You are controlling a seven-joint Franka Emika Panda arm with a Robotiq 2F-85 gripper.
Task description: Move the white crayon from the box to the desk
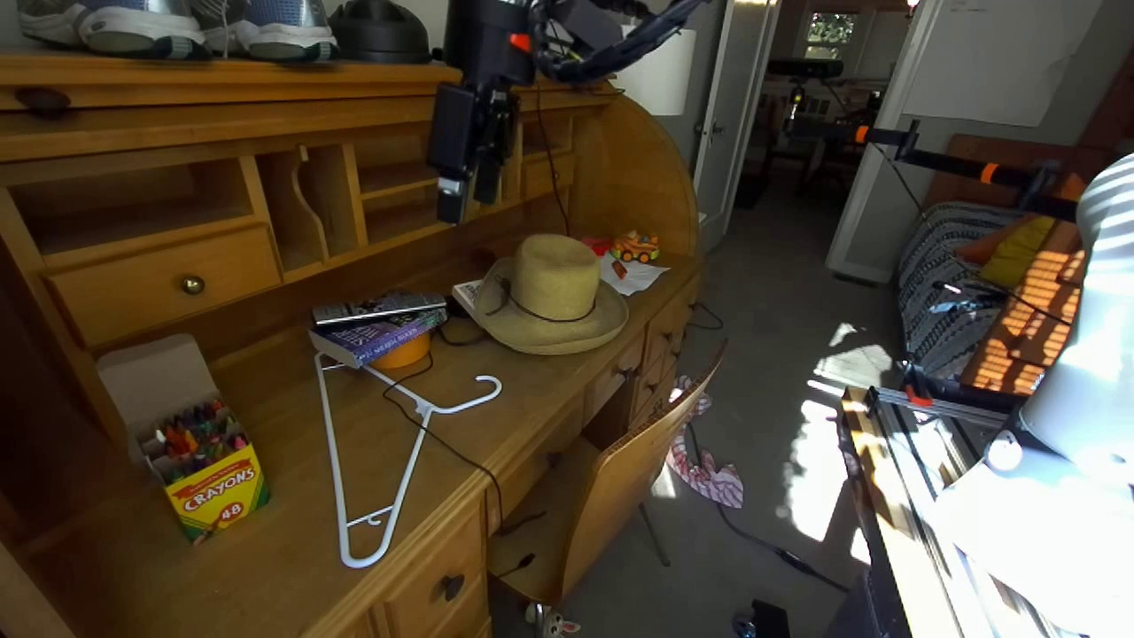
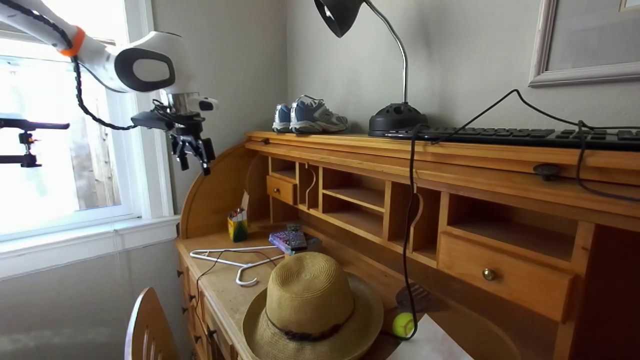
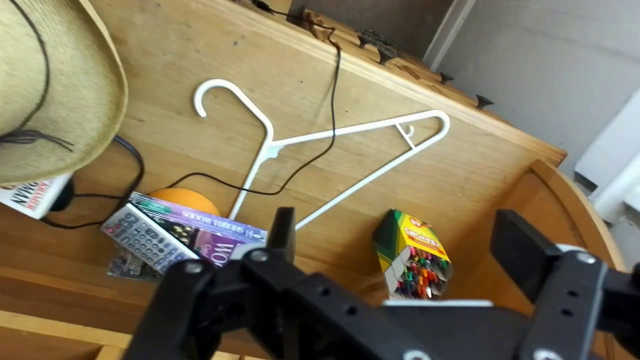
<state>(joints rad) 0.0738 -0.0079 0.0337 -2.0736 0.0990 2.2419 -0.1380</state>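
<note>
In an exterior view, the box [image 1: 213,483] is stood upright at the near left of the surface [image 1: 292,452], its flap lid [image 1: 159,377] raised at the far side so that the crayons [image 1: 199,436] are exposed; what may well be the white crayon [image 1: 160,436] is seen as a pale tip at their left edge. To the right, a hanger [image 1: 425,408] is laid flat, one end being hidden by a purple book [image 1: 376,338], which appears to be propped on an orange object [image 1: 403,353]. The tool [image 1: 469,198] is held high and farther right, pointed downward and well apart from the box, presumably so that room is left for an approach. In an exterior view, the near part of the surface is filled by a hat [image 2: 309,295] rested on its brim, while the box is placed at the far left. In the wrist view, the fingers [image 3: 522,255] are spread wide and nothing is gripped. The box is seen between them but lower, its mouth turned toward the tool; because the crayons are tightly packed, a narrower spread is probably called for, lest neighbours be caught too.
</note>
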